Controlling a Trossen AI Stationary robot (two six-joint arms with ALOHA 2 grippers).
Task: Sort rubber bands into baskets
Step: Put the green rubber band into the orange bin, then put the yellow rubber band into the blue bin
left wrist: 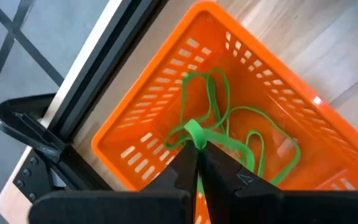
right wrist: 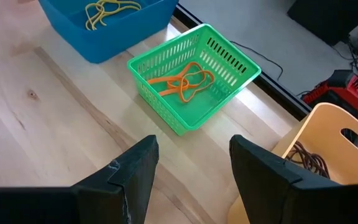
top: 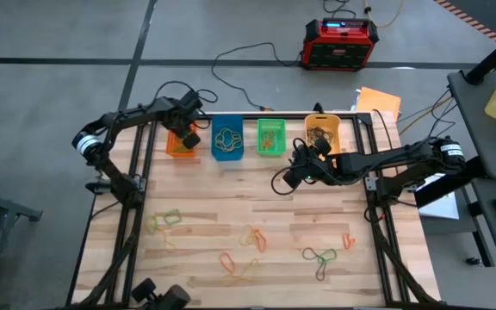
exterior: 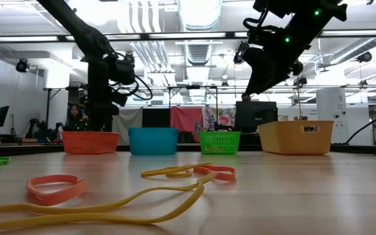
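My left gripper [top: 188, 134] is above the orange basket [top: 179, 143] at the table's far left, shut on a green rubber band [left wrist: 194, 132]. More green loops [left wrist: 253, 134] lie in that basket. My right gripper [top: 294, 169] is open and empty above the table, just on the near side of the green basket [top: 271, 138] and the yellow-orange basket [top: 323, 131]. The blue basket [top: 227, 139] holds yellow bands [right wrist: 107, 9], and the green basket [right wrist: 191, 78] holds orange bands. Loose bands [top: 255, 237] lie on the near half of the table. My left gripper pinches a folded bit of the green band [left wrist: 196, 138] between its two shut fingertips [left wrist: 219, 167]. The fingers come from above, pointing down into the orange basket [left wrist: 166, 93]. The band's loops run on into the basket among the other green bands.
Loose bands lie on the wood: green at the left [top: 166, 220], orange and yellow at the middle [top: 235, 267], green and dark [top: 321, 256] and orange [top: 349, 241] at the right. A red-and-black box [top: 340, 43] with cables stands on the floor beyond the table.
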